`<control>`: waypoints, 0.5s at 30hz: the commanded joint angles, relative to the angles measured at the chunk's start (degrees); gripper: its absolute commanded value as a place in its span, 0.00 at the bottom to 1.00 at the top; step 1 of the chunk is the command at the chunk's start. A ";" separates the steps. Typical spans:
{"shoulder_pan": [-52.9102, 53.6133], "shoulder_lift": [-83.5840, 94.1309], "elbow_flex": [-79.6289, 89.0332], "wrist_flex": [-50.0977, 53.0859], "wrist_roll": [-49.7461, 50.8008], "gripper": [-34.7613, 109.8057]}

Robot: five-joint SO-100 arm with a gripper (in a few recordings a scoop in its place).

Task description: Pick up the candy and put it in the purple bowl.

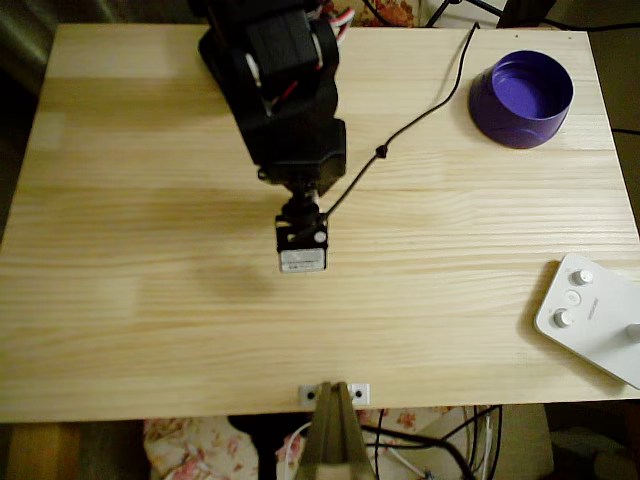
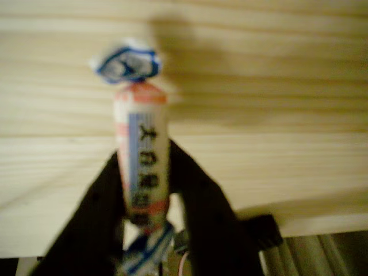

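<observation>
1. One black arm (image 1: 275, 90) reaches over the wooden table (image 1: 120, 300) in the overhead view; we see it left of centre, a black cable (image 1: 420, 110) trailing from it
2. In the wrist view we see the gripper (image 2: 144, 190) closed on the candy (image 2: 141, 167), which stands lengthwise between the dark fingers (image 2: 201, 201), one twisted blue end (image 2: 126, 63) sticking out beyond them
3. Further right, the purple bowl (image 1: 521, 98) sits near the table's far corner, well apart from the arm
4. A white device with knobs (image 1: 590, 315) lies at the right edge
</observation>
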 commanded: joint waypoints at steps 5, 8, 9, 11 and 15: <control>-0.35 2.20 0.00 -1.23 0.35 0.30; -0.26 2.11 1.23 -2.37 0.35 0.30; -0.18 2.20 1.49 -2.81 0.35 0.30; -0.18 2.37 1.85 -3.52 0.35 0.30; -0.26 2.20 1.93 -3.43 0.00 0.32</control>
